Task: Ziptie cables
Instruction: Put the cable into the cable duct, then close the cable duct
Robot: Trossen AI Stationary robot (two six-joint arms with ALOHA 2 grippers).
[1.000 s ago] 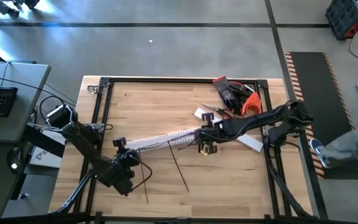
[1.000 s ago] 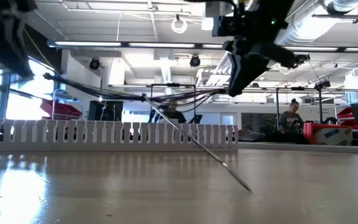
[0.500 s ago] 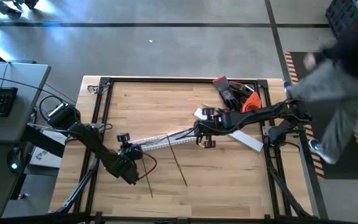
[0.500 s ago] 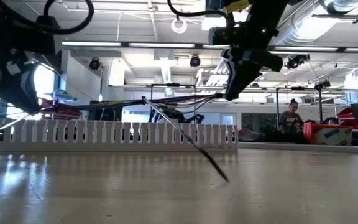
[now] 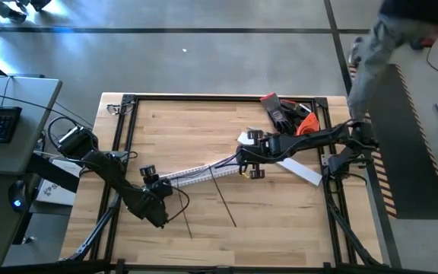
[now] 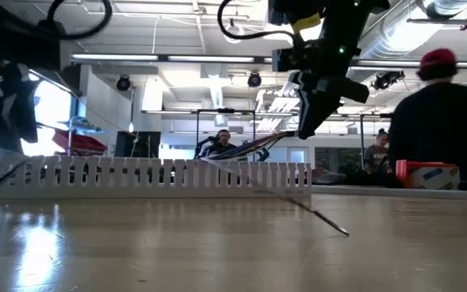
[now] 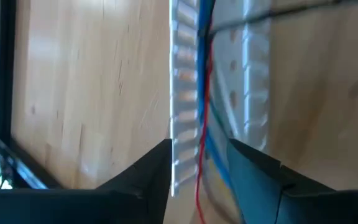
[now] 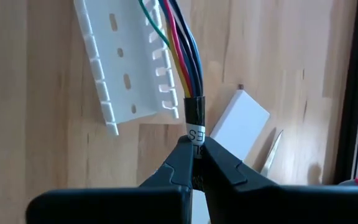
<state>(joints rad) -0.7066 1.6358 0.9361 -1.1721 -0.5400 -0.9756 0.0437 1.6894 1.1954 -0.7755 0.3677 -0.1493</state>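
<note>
The cables (image 8: 180, 50) — blue, red, yellow and green wires bound in a dark labelled sleeve — are lying along the white slotted duct (image 5: 192, 172), their long axis running diagonally across the middle of the wooden table (image 5: 173, 122). The right gripper (image 8: 194, 146) is pinching that sleeved end with its fingers closed tight, just past the duct's end. The left gripper (image 7: 199, 163) is hanging over the duct's other end, its fingers standing apart on either side of the wires and gripping nothing. Two zipties (image 5: 224, 201) are looped round the cables, their long tails sticking out over the duct's edge — thin, dark and straight.
</note>
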